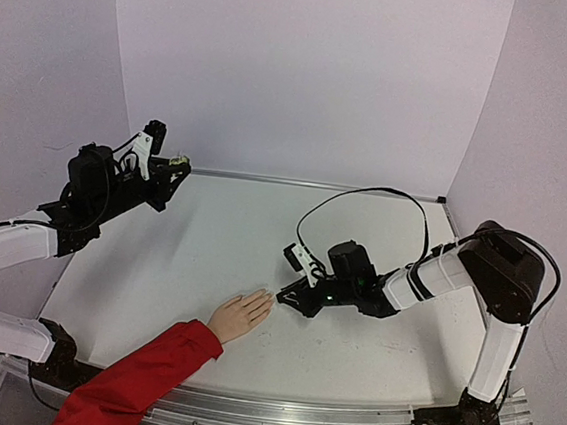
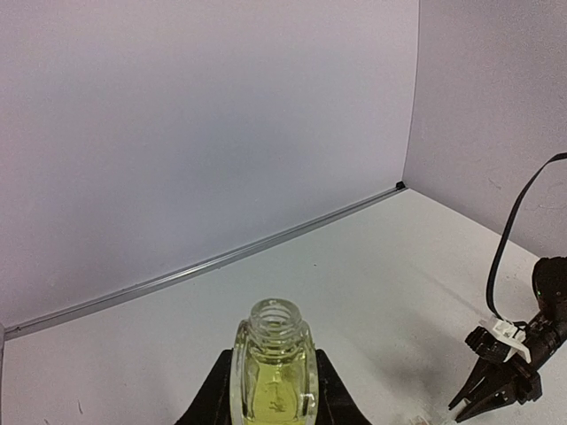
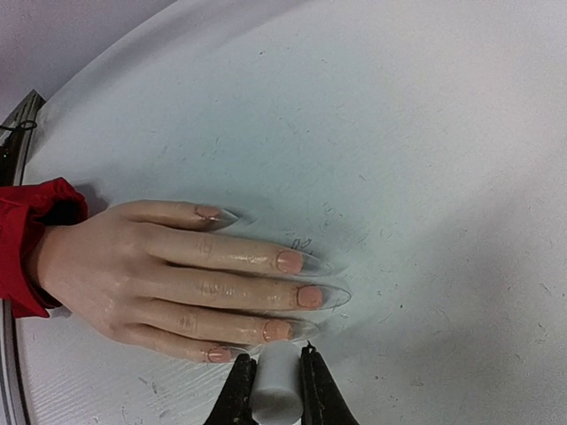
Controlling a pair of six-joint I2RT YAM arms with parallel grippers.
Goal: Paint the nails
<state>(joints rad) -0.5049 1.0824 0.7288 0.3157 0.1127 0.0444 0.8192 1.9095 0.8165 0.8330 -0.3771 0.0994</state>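
The right gripper (image 3: 276, 359), pinching a white cap (image 3: 277, 398), sits just short of the nails (image 3: 309, 297), which lie directly ahead of its tips on a flat hand (image 3: 133, 270) whose fingers run crosswise, tips rightward, while the left gripper (image 1: 177, 166), clasping the open bottle (image 2: 270, 367), hangs well apart.

We see a white table (image 1: 370, 361) boxed in on three sides by plain pale lavender walls: back wall (image 1: 307, 74), left wall (image 1: 37, 58) and right wall (image 1: 560, 109). A thin metal strip (image 1: 306, 183) runs along the seam where the back wall meets the tabletop, and an aluminium rail (image 1: 324, 415) edges the near side. The light is soft and even; up close the tabletop shows fine scuffs.
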